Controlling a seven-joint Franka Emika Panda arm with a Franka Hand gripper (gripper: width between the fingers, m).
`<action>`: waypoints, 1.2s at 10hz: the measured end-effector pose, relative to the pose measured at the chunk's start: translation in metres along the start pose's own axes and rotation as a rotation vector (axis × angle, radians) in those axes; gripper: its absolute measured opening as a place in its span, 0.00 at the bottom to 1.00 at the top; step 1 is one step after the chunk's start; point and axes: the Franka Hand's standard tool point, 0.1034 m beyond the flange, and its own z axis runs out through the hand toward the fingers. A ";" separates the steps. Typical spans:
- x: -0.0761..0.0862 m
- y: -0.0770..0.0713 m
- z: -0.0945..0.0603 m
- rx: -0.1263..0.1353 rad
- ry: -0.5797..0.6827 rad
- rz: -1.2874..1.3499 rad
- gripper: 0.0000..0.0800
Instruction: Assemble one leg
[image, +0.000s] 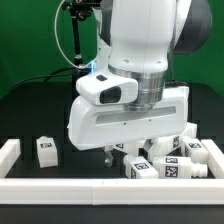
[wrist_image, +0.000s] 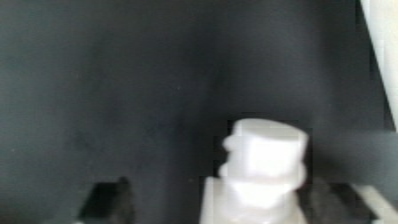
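Note:
A white leg (wrist_image: 263, 165) stands between my dark fingertips (wrist_image: 111, 200) in the wrist view, blurred and close to the camera. It sits nearer one finger, and a dark gap shows on the other side. My gripper (wrist_image: 224, 205) looks open around it. In the exterior view my gripper (image: 130, 155) is low over a cluster of tagged white legs (image: 143, 168) at the exterior view's right. The wide white hand hides whether the fingers touch a leg. Another tagged leg (image: 45, 150) lies alone at the exterior view's left.
A low white wall (image: 60, 184) runs along the front of the black table and turns back at the exterior view's left (image: 8, 152). More tagged legs (image: 190, 150) lie piled at the exterior view's right. Black cables hang behind the arm.

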 end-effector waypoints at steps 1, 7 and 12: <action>0.000 0.000 0.000 0.000 0.000 0.000 0.34; -0.003 0.002 -0.001 -0.001 -0.002 -0.005 0.35; -0.108 0.049 -0.059 -0.013 -0.018 0.070 0.35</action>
